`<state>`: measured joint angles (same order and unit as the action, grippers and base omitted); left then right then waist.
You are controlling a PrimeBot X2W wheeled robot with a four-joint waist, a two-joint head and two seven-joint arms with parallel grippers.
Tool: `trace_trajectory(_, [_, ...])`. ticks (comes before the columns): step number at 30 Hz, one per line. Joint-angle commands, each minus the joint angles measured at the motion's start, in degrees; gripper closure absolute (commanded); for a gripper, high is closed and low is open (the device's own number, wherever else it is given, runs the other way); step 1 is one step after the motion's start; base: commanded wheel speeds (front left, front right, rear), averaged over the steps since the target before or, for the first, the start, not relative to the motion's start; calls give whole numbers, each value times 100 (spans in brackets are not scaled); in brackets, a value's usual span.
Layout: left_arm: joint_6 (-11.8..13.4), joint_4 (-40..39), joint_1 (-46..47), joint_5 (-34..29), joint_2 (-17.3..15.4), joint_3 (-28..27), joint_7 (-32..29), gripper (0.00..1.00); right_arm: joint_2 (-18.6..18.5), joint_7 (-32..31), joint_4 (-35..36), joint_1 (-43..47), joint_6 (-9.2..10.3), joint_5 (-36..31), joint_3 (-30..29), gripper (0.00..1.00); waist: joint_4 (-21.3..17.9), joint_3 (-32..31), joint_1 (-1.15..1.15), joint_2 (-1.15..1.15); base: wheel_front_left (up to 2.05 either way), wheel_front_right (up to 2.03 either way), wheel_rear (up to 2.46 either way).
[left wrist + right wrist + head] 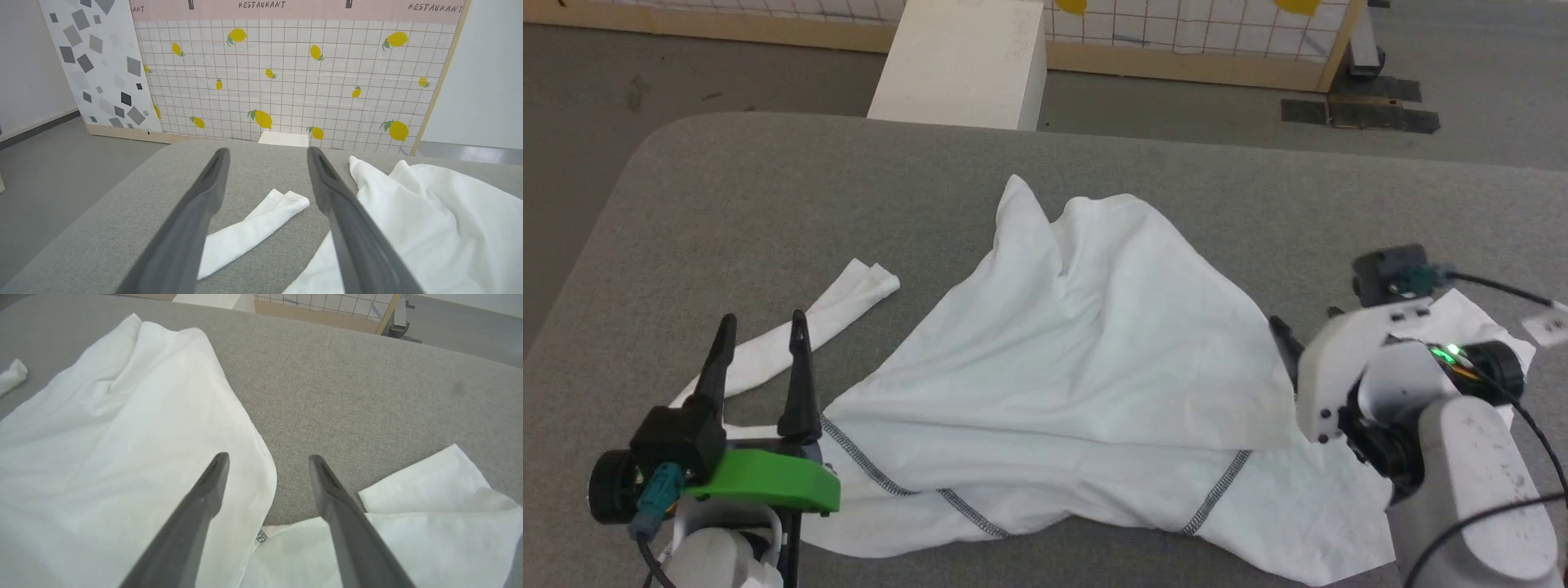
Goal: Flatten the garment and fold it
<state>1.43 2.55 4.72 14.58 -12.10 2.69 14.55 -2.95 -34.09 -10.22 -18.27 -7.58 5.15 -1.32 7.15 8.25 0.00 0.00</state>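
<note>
**Flattening not yet done, nothing gripped**

Head view: the large white thin-fabric shirt (1086,351), with black-and-white stitched seams, lies rumpled on the grey woven-cloth bench (768,188) near its front edge. One sleeve (849,302) trails towards the left edge. The left hand (760,327) stands wide and empty over it.

Left wrist view: that sleeve (253,228) is a soft doubled strip.

Right wrist view: the right hand (267,458) gapes empty above a turned-over flap (163,416). Next, I'd judge, pinch its edge and draw it flat.

garment (1078,343) partly behind right arm (1462,457), box (964,57) cropped
</note>
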Motion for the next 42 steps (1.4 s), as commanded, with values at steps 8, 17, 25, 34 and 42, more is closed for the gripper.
trace_trajectory(8, [-214, 194, 258, -172, 383, 85, 44, 0, -210, -887, -1206, -1287, 9, -909, 669, 0, 535, 607, 0, 0, 0, 0, 0])
trace_trajectory(17, [-384, 352, 459, -209, 713, -26, 44, 0, -651, -1923, -2037, -1669, 9, -352, 1214, 100, 921, 963, 0, 0, 0, 0, 0])
trace_trajectory(25, [-459, 256, 457, -265, 826, -290, 44, 0, -927, -1327, -1940, -2691, 9, -249, 225, 100, 1099, 1237, 0, 0, 0, 0, 0])
trace_trajectory(34, [-579, 208, 606, -249, 897, -360, 44, 0, -759, 592, -1983, -3978, 9, -1386, -550, 100, 1318, 1623, 0, 0, 0, 0, 0])
trace_trajectory(42, [-545, 300, 535, -240, 918, -417, 44, 0, -541, 1203, -2768, -4063, 9, -1657, -959, 0, 1224, 1339, 0, 0, 0, 0, 0])
